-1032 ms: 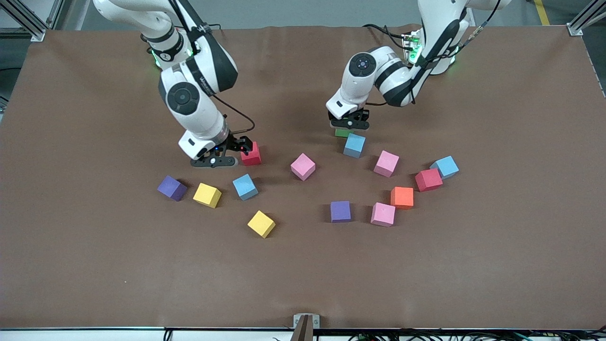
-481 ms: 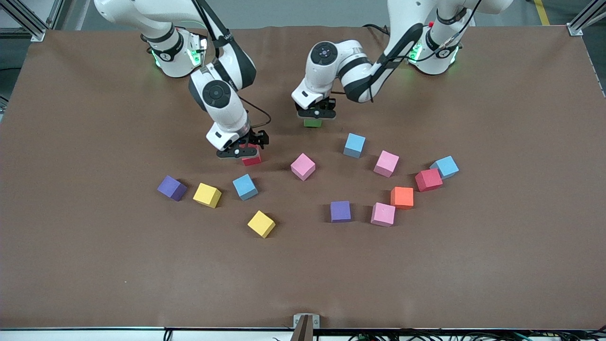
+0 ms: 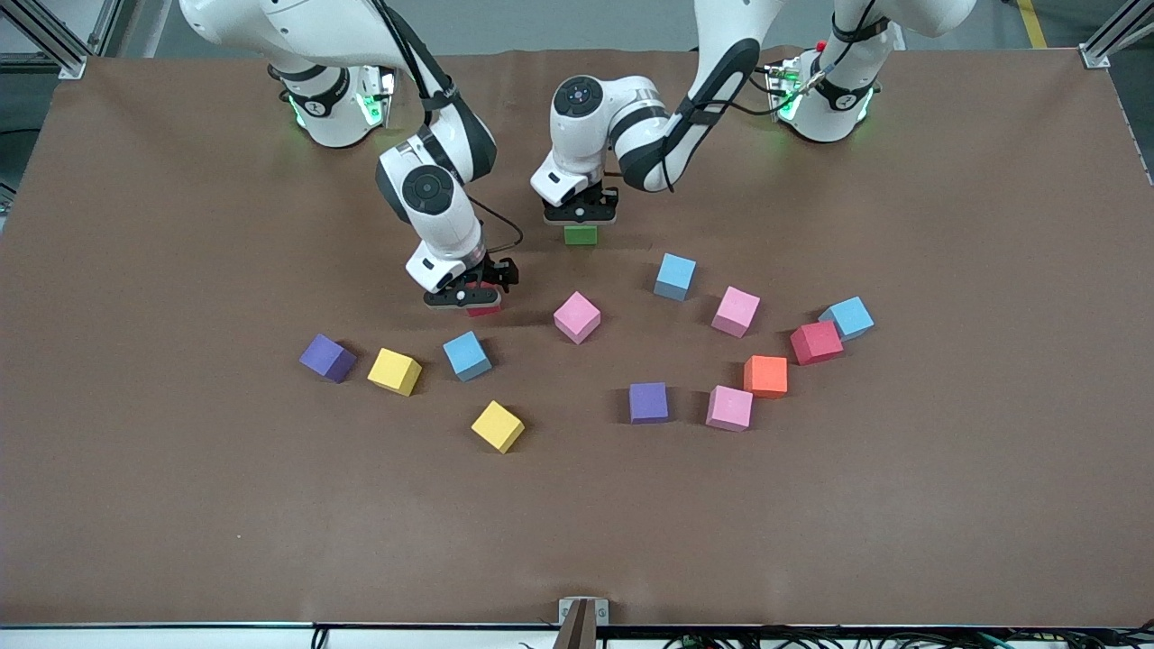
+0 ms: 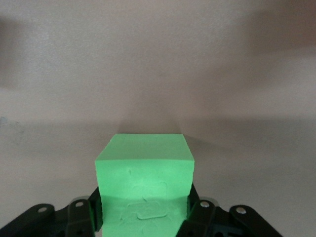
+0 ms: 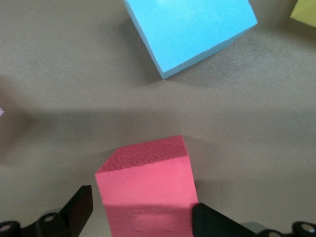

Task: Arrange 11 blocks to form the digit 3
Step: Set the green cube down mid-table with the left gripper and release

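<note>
Green block (image 3: 580, 235) clamped in left pincer (image 3: 580, 219), red block (image 3: 483, 305) between open jaws of right pincer (image 3: 471, 293); at its 4 o'clock, a pink block (image 3: 577, 316) risks a knock.

no text, label, brand, number or sign can be read in any of the views. the blocks' faces are plain, and the arms' white casings show no legible marking.

Green block (image 4: 143, 185) matte foam; red block (image 5: 147, 197) grainy foam; table (image 3: 811, 523) matte brown.
</note>
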